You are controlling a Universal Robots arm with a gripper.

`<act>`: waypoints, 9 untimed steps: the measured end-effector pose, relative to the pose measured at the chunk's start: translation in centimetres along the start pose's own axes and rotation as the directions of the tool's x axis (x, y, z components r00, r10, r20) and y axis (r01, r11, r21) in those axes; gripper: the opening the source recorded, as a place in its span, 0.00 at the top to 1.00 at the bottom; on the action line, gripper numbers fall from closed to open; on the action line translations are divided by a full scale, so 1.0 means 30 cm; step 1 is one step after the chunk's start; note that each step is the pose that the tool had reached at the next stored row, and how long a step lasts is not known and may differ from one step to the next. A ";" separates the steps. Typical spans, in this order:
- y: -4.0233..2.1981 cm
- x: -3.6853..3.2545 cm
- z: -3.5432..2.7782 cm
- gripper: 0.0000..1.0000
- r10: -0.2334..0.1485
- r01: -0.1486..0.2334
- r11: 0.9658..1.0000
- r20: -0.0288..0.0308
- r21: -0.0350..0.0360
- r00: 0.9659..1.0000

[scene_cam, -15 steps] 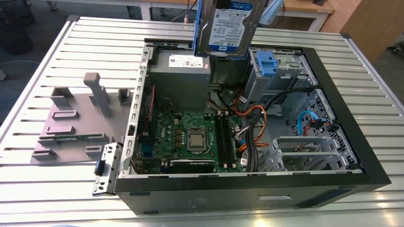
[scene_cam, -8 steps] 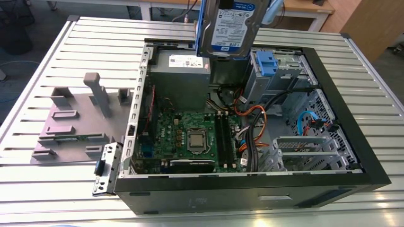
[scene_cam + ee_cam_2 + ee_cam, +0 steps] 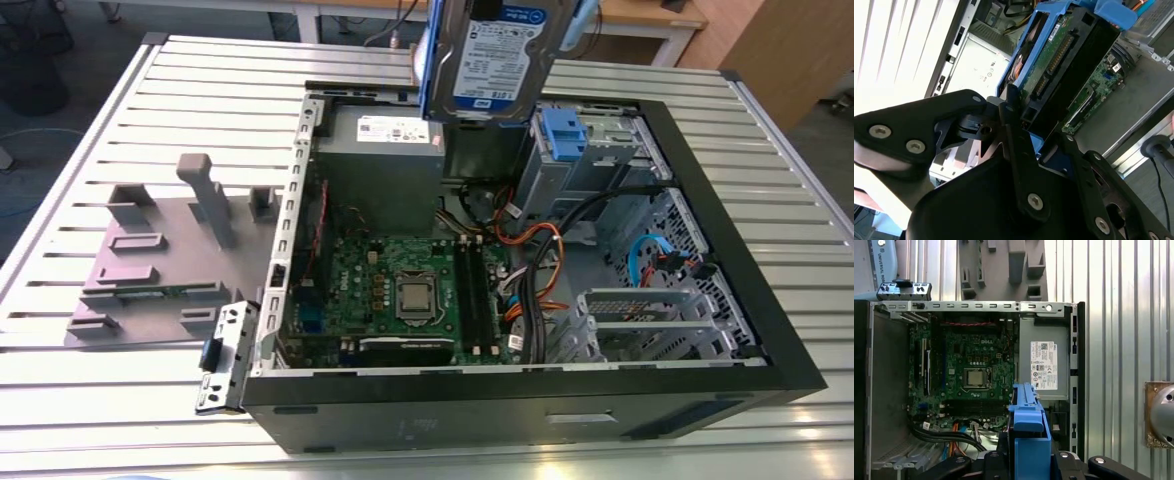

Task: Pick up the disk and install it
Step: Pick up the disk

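Exterior view. Noted the disk (image 3: pixel 491 55) raised on edge, labelled face toward the camera, above the far end of an open computer case (image 3: pixel 534 420) and clear of it. Case lying on its side on a slatted metal table (image 3: pixel 107 420), with motherboard (image 3: pixel 400 290) and grey power supply (image 3: pixel 384 150) exposed. Logged a blue plastic part (image 3: pixel 562 135) in the drive bay, and a grey moulded fixture (image 3: pixel 160 260) on the table beside the case, at the exterior view's left.

Second wrist view. Found the tool (image 3: pixel 1036 125) closed on the disk, black fingers (image 3: pixel 1014 130) clamped against its blue carrier frame (image 3: pixel 1026 37), green circuit-board side showing.

First wrist view. Looked down past the blue frame, gripped on both sides, into the case: motherboard and power supply directly beneath.
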State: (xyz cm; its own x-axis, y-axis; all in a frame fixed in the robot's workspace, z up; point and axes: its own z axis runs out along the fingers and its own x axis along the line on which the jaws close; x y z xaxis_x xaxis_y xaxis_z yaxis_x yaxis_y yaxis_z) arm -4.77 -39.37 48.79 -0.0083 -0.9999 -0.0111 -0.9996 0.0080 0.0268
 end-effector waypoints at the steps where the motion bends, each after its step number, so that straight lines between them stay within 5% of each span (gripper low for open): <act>1: -0.003 0.000 0.000 0.64 0.000 0.000 1.000 0.000 0.000 1.000; 9: -0.023 0.000 0.001 0.64 0.000 0.000 1.000 0.000 0.000 1.000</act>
State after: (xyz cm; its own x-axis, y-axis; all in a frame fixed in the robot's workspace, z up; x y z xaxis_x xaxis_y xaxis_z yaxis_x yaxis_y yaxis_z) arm -4.09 -39.37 48.75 -0.0083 -0.9999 -0.0111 -0.9996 0.0080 0.0268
